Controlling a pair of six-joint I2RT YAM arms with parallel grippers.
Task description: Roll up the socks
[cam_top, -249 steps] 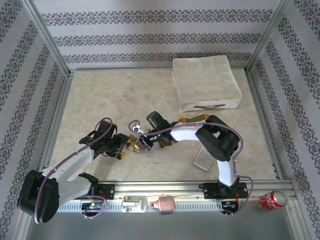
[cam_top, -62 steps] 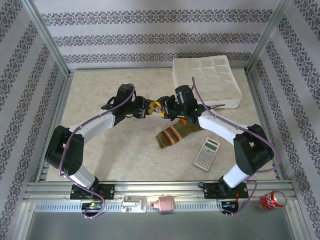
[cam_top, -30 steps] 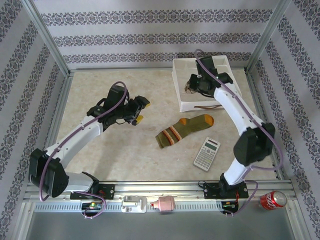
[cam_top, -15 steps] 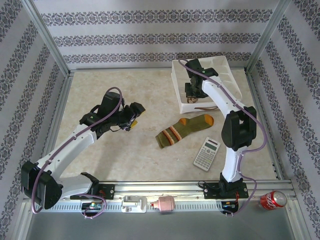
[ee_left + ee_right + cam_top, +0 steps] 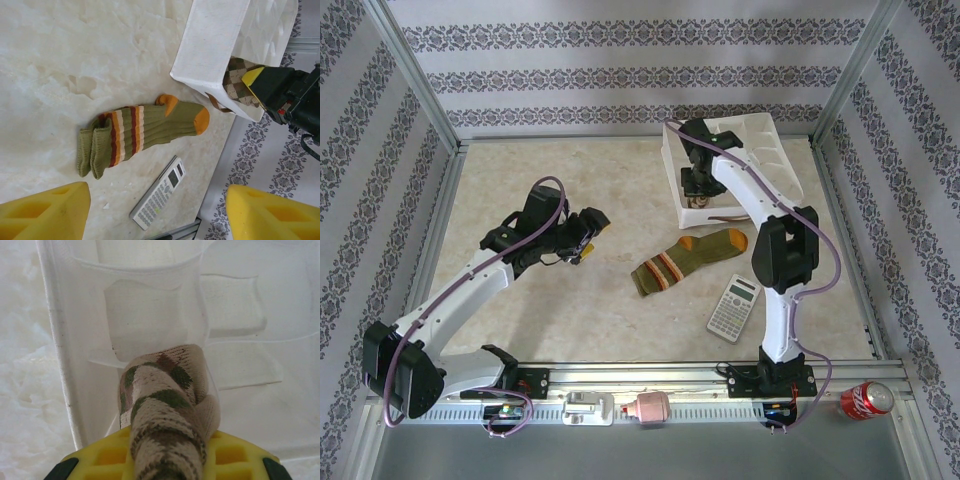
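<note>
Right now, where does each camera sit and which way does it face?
Top external: above, behind the bases, facing down on the table; both arms, left gripper, right gripper show.
Left wrist: on left arm, facing green sock, calculator, organizer; own yellow fingertips show.
Right wrist: on right arm, facing into the organizer; right gripper holds argyle sock.
Shared: green sock, top and left wrist.

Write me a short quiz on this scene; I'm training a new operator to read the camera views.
1. Multiple choice: which end effector grips the argyle sock? A left; B right; C neither.
2. True or false: the left end effector is shut on the olive sock.
3. Fill in: the olive sock lies flat beside a ____.
Key: 1 B, the right end effector, over the white organizer. 2 False; it is open. 3 calculator.
</note>
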